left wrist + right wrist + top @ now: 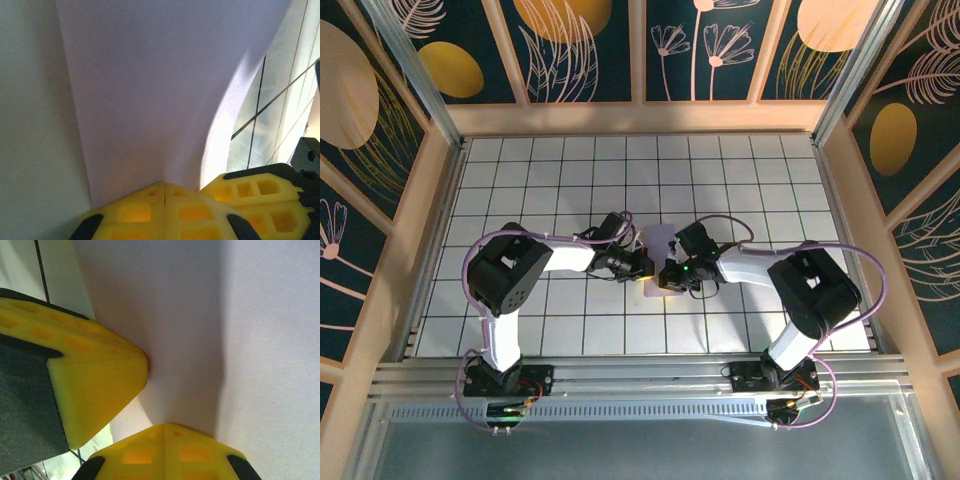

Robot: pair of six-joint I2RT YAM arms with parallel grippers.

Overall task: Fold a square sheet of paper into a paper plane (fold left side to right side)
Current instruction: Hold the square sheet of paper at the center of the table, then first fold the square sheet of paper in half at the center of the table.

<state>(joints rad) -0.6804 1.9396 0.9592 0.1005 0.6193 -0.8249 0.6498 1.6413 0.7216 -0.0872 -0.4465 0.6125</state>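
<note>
Both foam jaws pinch smooth lavender paper [150, 90].

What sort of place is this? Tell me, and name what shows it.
Probably a purpose-built robot test cell, not a home or workshop. It has a white grid-tiled tabletop, boxed in by wood-framed botanical-print wall panels, with an aluminium rail along the near edge.

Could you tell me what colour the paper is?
The paper is pale lavender, clearest in left wrist view.
</note>
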